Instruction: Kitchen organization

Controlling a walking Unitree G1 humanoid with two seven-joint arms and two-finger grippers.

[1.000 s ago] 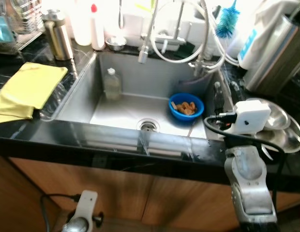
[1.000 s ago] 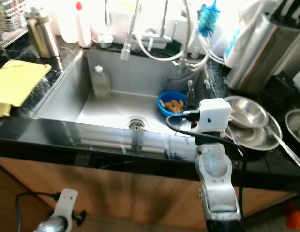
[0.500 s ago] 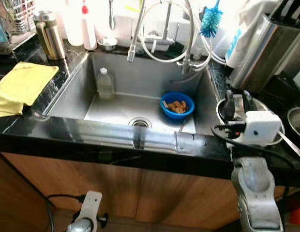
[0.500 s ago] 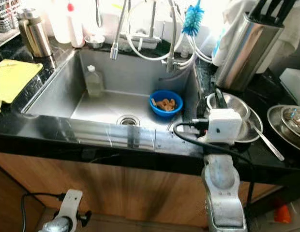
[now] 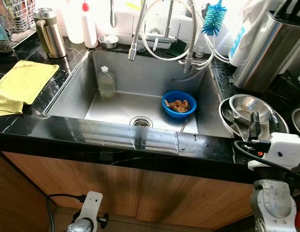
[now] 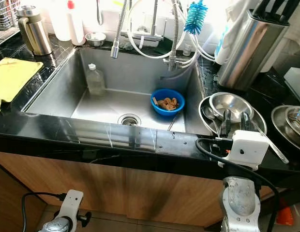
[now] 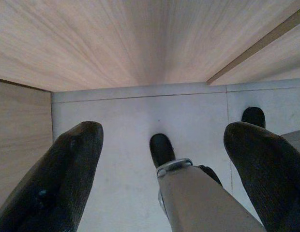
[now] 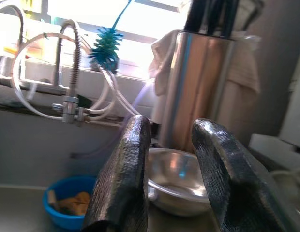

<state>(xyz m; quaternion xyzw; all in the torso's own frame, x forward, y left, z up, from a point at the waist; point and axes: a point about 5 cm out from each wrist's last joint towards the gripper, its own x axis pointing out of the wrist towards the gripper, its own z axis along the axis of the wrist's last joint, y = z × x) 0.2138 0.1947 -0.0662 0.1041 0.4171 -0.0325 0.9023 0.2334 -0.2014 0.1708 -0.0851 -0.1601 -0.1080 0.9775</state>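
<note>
A steel sink holds a blue bowl of brown food scraps and a clear plastic bottle. Right of the sink, stacked steel bowls sit on the black counter with a spoon in the larger one. My right gripper hovers open at the bowls' near rim, nothing between its fingers. The wrist view looks past them at a steel bowl and the blue bowl. My left gripper hangs open low by the cabinet, over the floor.
A yellow cloth lies on the counter left of the sink. A steel flask and white bottles stand at the back left. The spring faucet, blue brush and steel knife holder line the back. More steel dishes sit far right.
My right gripper has swung right from the sink's right edge and drawn back toward me, now at the steel bowls' near rim. The view has also shifted. The left arm still hangs.
</note>
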